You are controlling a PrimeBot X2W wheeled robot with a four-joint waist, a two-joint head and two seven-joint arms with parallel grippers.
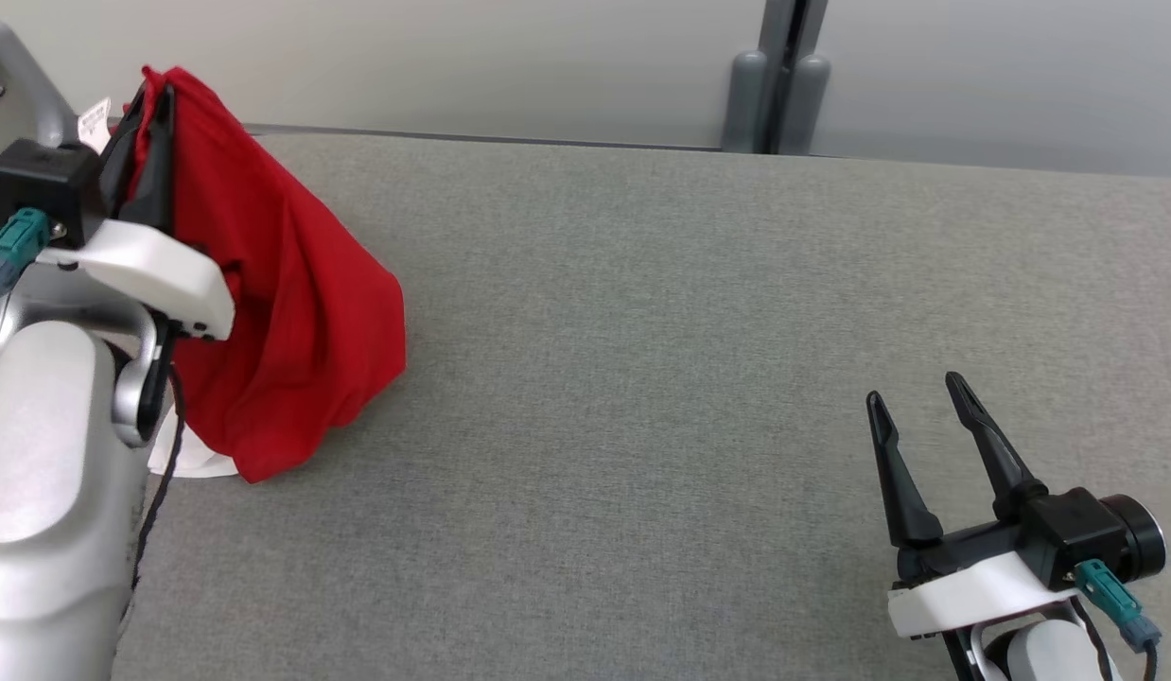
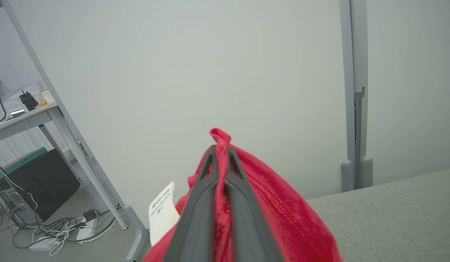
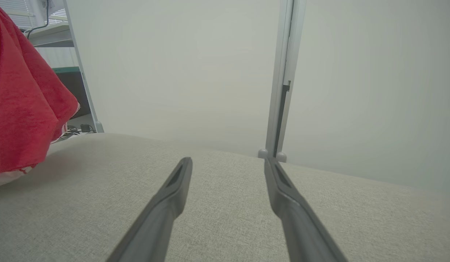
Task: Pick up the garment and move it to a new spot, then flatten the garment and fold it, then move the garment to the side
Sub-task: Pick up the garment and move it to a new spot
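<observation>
Garment (image 1: 292, 284) pinched tight in left claw (image 1: 158, 95), right claw (image 1: 915, 388) spread wide, gripping nothing.

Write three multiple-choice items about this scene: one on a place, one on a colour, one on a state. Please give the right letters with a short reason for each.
1. Where is the garment in the head view?
A. at the far left of the table
B. in the middle of the table
C. at the near right corner

2. What colour is the garment?
A. blue
B. red
C. white

3. What is the state of the right gripper?
A. shut on the garment
B. shut on nothing
C. open, holding nothing

Answers:
1 A: the left gripper, shut on the garment, holds it up at the table's left side.
2 B: the cloth is red in all three views.
3 C: its jaws stand apart over the table, with nothing between them.
</observation>
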